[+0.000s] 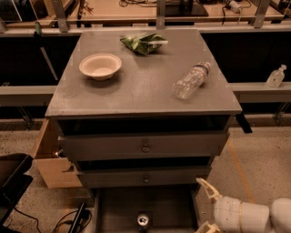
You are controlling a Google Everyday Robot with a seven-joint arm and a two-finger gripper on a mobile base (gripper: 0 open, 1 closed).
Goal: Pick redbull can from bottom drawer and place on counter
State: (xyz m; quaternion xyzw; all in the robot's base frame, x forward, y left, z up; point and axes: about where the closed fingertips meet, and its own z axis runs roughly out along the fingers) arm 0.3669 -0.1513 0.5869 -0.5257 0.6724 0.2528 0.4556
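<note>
Speckled floor, grey metal three-drawer cabinet; wide bottom drawer [119,207] pulled open. Slim silver-topped redbull can [143,221] upright inside, mid-width. White two-finger gripper [205,208] just right of drawer, fingers spread, empty. Approach step. Next: centre over can, descend, clamp, lift to flat grey counter [136,91].

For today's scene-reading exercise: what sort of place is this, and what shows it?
Probably a robotics lab: cabled wooden benches behind, a grey drawer cabinet, and the open gripper lower right beside the bottom drawer.
</note>
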